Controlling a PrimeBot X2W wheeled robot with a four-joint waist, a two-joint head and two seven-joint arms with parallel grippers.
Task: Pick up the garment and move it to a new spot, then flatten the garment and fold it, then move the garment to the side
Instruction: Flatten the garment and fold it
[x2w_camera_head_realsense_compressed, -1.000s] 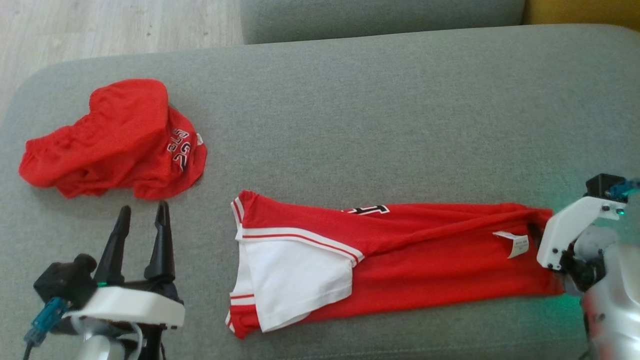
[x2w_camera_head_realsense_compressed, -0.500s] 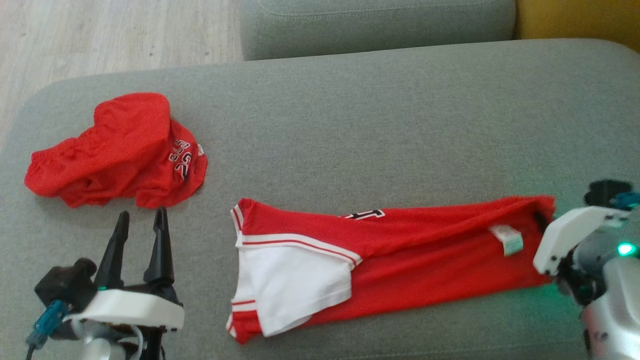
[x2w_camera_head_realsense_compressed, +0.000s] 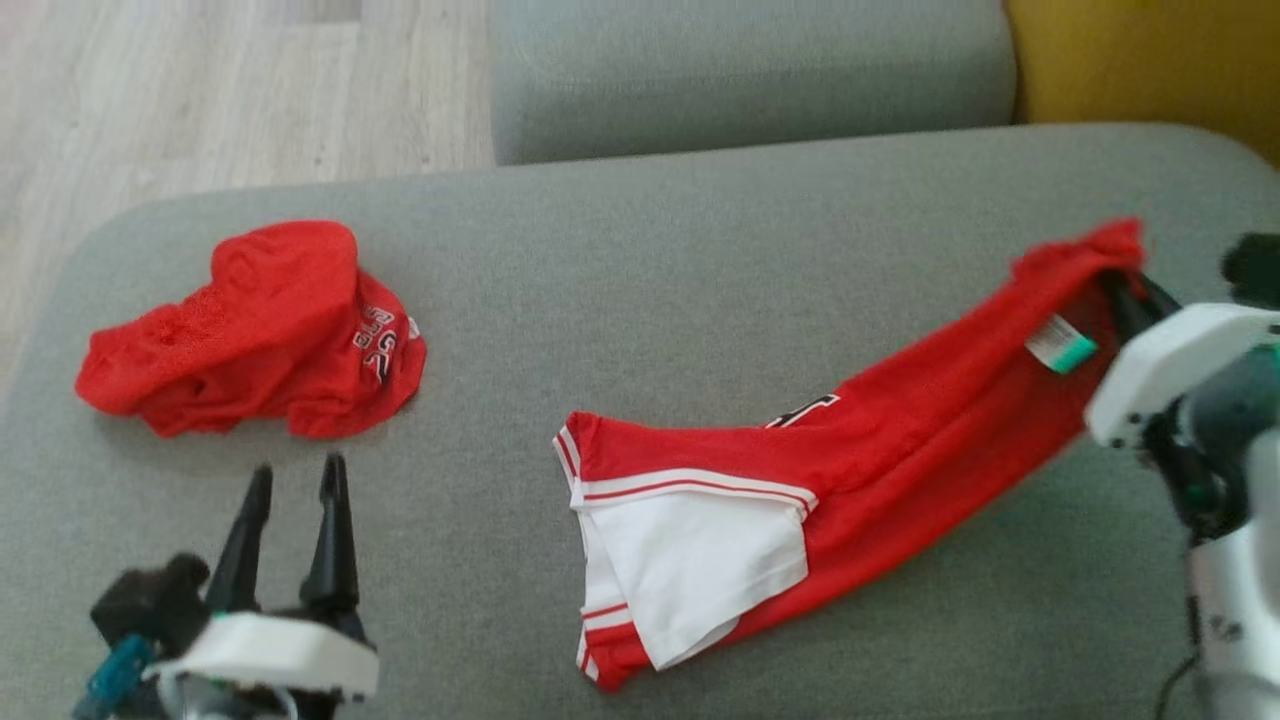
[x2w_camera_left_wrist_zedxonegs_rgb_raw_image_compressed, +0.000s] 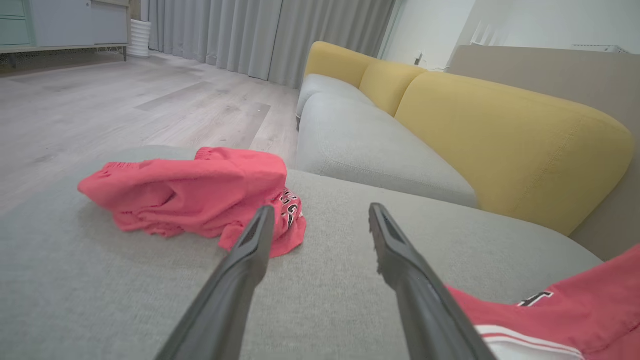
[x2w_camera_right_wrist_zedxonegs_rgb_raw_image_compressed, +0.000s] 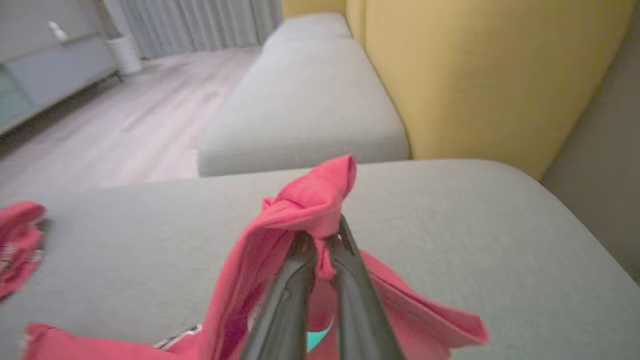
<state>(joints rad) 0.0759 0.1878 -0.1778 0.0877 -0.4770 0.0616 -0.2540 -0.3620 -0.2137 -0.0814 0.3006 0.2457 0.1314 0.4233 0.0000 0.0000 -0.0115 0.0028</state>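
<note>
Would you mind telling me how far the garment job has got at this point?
Done: the grasp. The right gripper is shut on one end of the red-and-white jersey, and that end is raised off the grey cushion. In hand: the pick-up, as the white-panelled end lies on the cushion. To do: moving it to a new spot, flattening, folding, setting aside. The left gripper is open, near a crumpled red garment.

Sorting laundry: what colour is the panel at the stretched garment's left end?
The panel is white with red-striped edging; clearest in head view.
</note>
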